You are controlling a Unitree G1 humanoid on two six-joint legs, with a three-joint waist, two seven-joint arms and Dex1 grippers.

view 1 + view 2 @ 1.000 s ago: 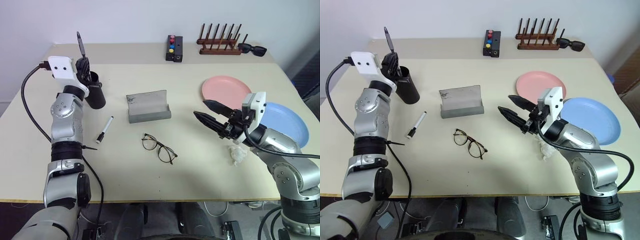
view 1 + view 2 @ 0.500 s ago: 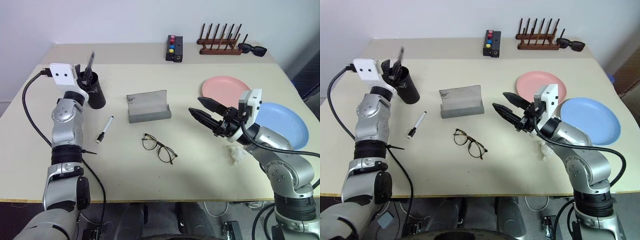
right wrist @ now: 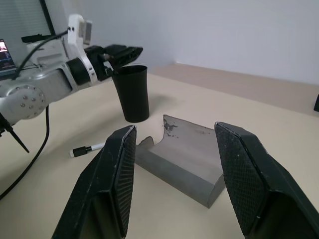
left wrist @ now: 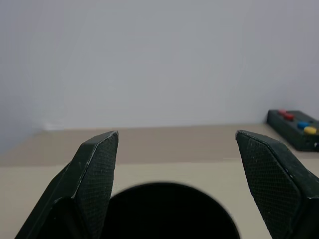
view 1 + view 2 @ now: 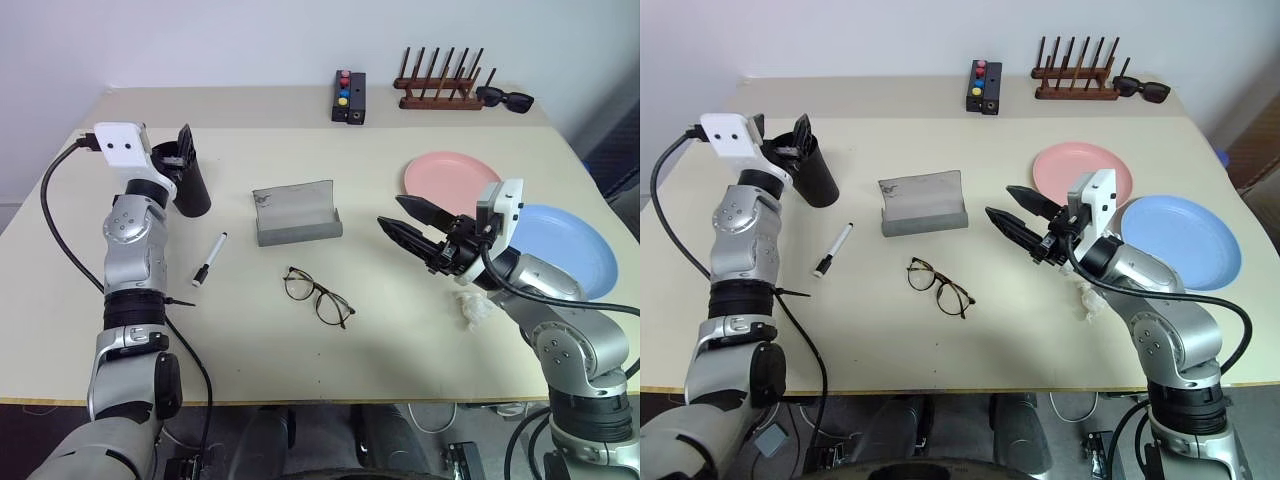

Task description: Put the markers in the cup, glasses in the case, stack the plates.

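While the left claw (image 5: 176,147) hangs directly above the rim of the black cup (image 5: 191,190), its two fingers stand wide apart and nothing is between them. The cup stands upright at the left side of the counter (image 5: 300,350). Near it, toward the front, the white marker (image 5: 209,259) with the black cap lies flat on the counter. The grey case (image 5: 296,213) stands open in the middle, and the glasses (image 5: 318,296) lie just in front of it, apart from it.

On the right side, the right claw (image 5: 408,222) is raised over the counter and points toward the case; its fingers are parted and it is grasping nothing. The pink plate (image 5: 450,176) and the light blue plate (image 5: 570,250) lie side by side on the right, not stacked. A small crumpled white thing (image 5: 472,309) lies near the right arm. At the far edge are a black box with coloured buttons (image 5: 348,97), a wooden rack (image 5: 438,88) and dark sunglasses (image 5: 505,98).
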